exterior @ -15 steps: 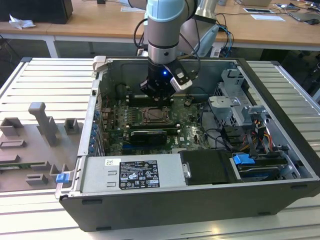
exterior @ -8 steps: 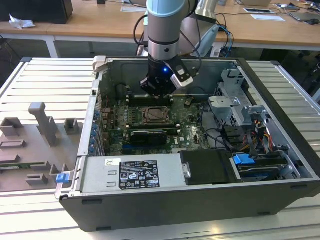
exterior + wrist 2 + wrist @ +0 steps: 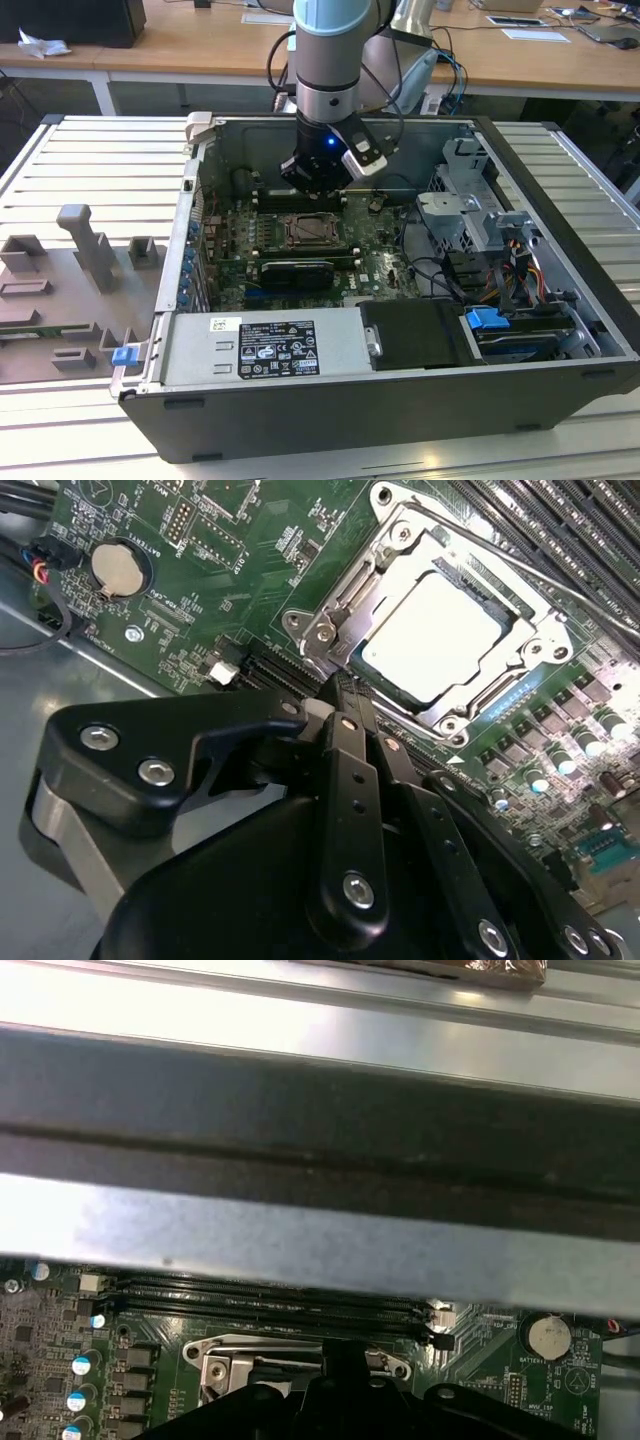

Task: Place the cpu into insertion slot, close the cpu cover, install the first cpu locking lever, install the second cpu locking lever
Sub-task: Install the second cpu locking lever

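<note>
Fingers (image 3: 340, 695) pressed together, empty, just beside cpu cover (image 3: 395, 555) framing seated cpu (image 3: 432, 640).

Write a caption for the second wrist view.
Gripper poised at the edge of the cpu cover, closed over the cpu.
</note>
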`<state>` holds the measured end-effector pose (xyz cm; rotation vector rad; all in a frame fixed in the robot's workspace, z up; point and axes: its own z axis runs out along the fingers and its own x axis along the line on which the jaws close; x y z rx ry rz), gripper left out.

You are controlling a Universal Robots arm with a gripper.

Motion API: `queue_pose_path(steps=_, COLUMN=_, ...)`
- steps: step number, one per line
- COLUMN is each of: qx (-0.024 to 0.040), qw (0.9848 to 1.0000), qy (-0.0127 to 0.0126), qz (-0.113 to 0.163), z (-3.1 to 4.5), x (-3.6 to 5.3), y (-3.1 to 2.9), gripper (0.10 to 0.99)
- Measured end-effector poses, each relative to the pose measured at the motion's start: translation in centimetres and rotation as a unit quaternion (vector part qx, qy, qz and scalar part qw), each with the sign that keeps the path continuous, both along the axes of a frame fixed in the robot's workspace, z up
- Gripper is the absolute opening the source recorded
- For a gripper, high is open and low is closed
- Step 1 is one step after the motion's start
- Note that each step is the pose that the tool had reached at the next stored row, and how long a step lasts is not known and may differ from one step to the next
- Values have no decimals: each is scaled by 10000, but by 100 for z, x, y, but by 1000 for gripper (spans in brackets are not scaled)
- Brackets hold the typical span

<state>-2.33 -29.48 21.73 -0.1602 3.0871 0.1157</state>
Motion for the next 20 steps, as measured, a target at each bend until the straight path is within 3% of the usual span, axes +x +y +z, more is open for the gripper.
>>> queue_pose_path(steps=11, qx=0, qw=10000, qy=0, qz=0, z=0, x=0, y=-99, gripper=106)
queue_pose_path(steps=17, qx=0, qw=10000, qy=0, qz=0, z=10, x=0, y=-109, gripper=106)
queue_pose_path(steps=20, qx=0, qw=10000, qy=0, qz=0, z=67, x=0, y=-108, gripper=106)
